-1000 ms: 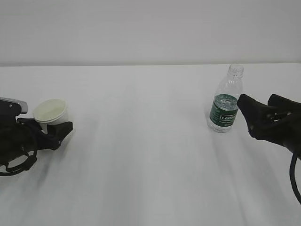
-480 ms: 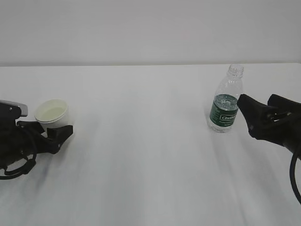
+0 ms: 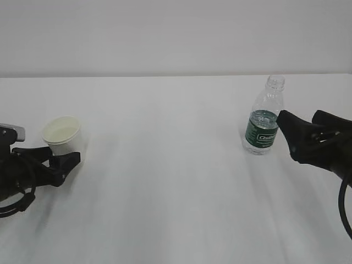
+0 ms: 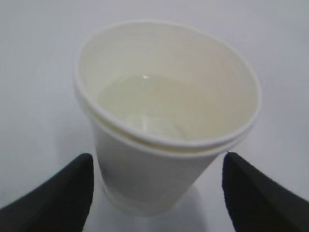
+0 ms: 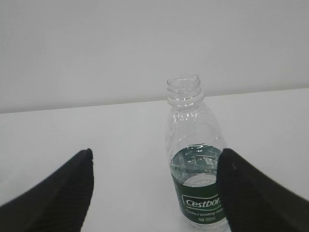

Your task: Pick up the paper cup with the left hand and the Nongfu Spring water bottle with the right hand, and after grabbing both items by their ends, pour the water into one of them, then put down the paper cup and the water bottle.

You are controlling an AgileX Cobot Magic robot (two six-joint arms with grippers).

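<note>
Water bottle [image 5: 197, 169] label reads "Cestbon", 350ml.

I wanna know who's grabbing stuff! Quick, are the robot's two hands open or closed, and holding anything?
Left hand: open, holding nothing; paper cup stands free.
Right hand: open, holding nothing; water bottle stands free.

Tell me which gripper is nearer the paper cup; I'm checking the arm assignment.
Left. The left gripper sits open right at the paper cup, fingers either side without touching. The right gripper is far across the table, open beside the water bottle.
</note>
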